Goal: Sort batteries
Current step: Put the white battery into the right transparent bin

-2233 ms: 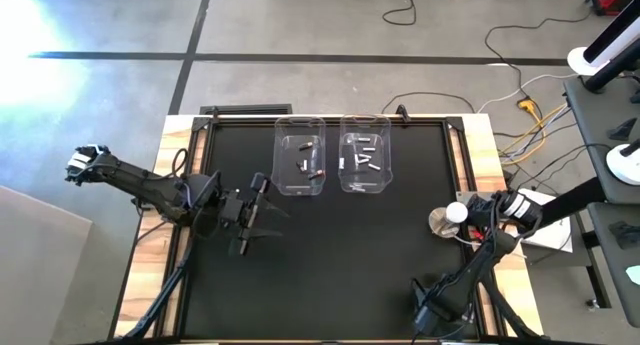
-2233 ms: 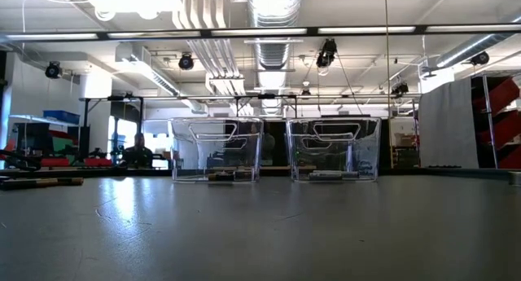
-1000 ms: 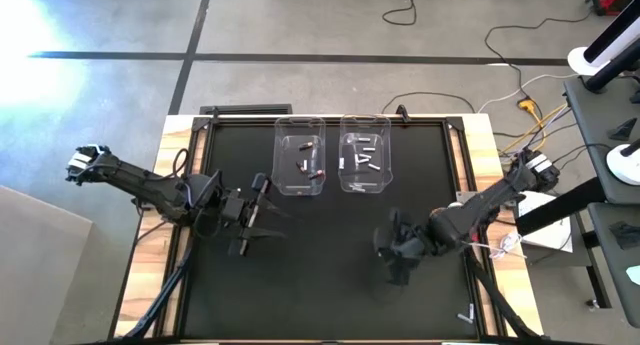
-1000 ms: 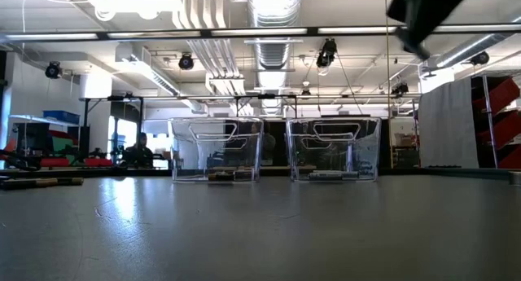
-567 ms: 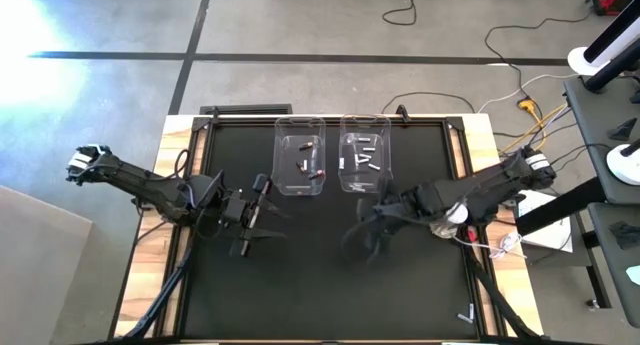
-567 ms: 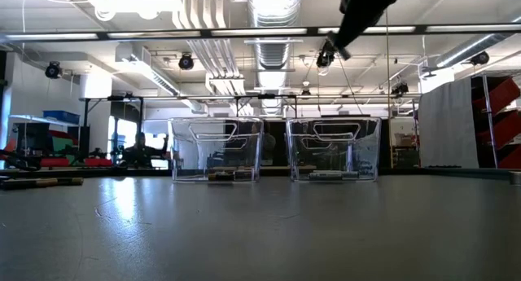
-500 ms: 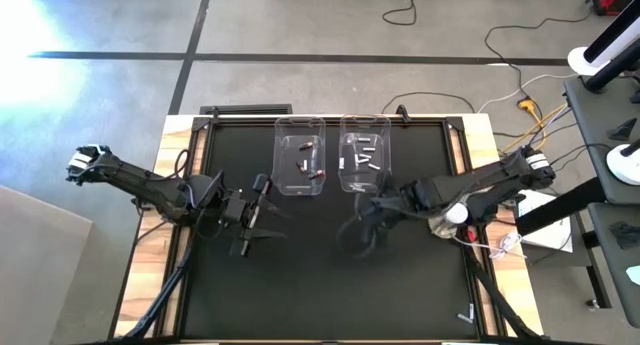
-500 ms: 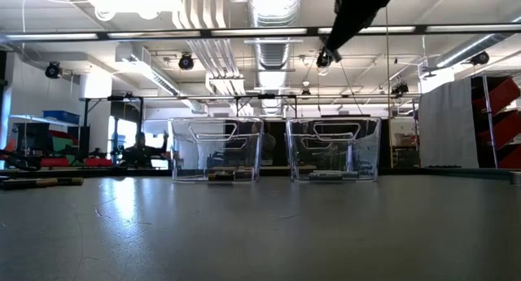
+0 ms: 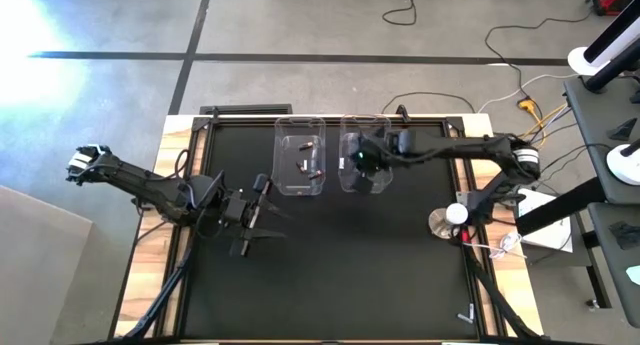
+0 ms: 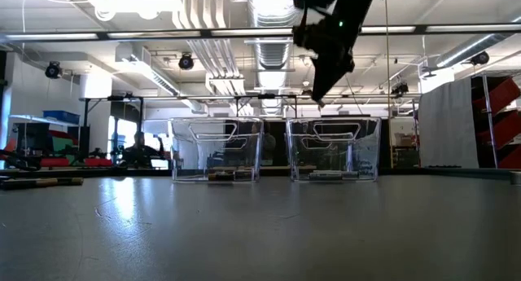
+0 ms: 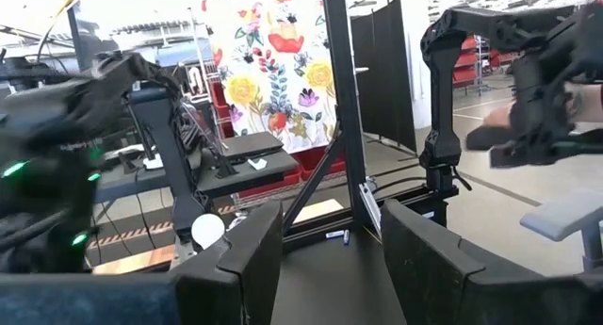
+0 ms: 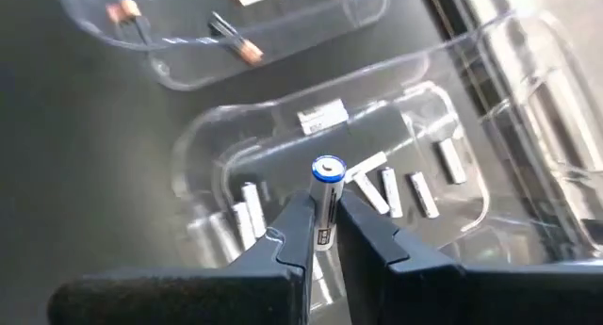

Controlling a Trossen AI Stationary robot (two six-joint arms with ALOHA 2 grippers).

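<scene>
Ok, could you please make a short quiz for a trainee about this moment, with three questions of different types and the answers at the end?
1. True or false: the right pincer is shut on a silvery battery.
2. The right pincer hangs over which bin? A) the left bin with the dark batteries B) the right bin with the silvery batteries C) neither
3. Fill in: the left pincer waits at the table's ____ side, holding nothing.

Key: 1 true; 2 B; 3 left
</scene>
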